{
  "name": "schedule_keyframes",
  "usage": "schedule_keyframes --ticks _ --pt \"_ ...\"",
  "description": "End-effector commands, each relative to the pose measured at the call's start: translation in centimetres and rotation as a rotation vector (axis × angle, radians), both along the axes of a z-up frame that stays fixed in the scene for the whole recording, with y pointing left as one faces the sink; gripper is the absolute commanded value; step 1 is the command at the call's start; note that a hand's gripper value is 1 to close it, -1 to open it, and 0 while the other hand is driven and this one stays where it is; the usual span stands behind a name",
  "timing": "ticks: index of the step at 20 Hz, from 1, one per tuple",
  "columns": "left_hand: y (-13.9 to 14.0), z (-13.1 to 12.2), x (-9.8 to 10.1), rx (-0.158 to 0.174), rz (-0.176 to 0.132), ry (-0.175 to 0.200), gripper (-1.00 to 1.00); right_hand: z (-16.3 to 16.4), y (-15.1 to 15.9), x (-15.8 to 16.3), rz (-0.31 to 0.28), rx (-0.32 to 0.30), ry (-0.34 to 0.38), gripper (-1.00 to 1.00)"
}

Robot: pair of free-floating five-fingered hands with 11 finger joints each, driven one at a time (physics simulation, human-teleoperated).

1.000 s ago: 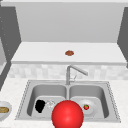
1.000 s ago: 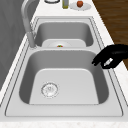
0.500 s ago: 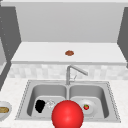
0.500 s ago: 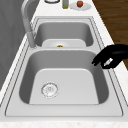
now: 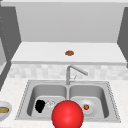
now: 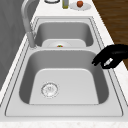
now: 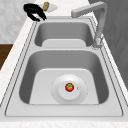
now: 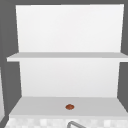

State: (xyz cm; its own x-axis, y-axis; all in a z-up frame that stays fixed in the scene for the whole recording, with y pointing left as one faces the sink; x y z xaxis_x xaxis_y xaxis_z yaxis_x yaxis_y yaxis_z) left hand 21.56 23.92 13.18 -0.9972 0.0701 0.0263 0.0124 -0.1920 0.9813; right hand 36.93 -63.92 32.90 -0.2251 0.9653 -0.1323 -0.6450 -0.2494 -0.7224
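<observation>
steel sink is the biggest thing you see, with two tubs side by side. the left basin has a round drain in its floor and nothing else lying in it. above the sink there is a long white shelf. a bent grey tap stands at the back, between the two tubs, and its spout points over to the right one.

next in size is a big red ball. from the front it sits low in the middle and covers part of the sink's near edge.

now look at your left hand. from the front it is a black shape over the left basin, just beside the drain. from the left side you see it up at the near rim of that tub, high above the floor and not down inside. its fingers are curled down and in toward the thumb. it looks like they hold nothing, but the tips are too dark to be sure.

a white plate lies flat on the floor of the right tub. a small red fruit with a green top sits in the middle of it.

on the counter left of the sink you have a pale bowl with something brown in it. from the right side your hand is near this bowl but not touching it.

there is a little brown lump on the shelf.
</observation>
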Motion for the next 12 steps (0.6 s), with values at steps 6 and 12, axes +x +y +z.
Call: schedule_keyframes --ticks 6,12 --pt "0.0 0.0 0.0 0.000 0.000 0.000 0.00 -1.2 -0.4 0.5 0.000 -0.002 0.009 -1.00" --pt "0.0 0.0 0.0 0.000 0.000 0.000 0.00 -1.4 -0.8 1.6 -0.003 0.002 0.030 -1.00"
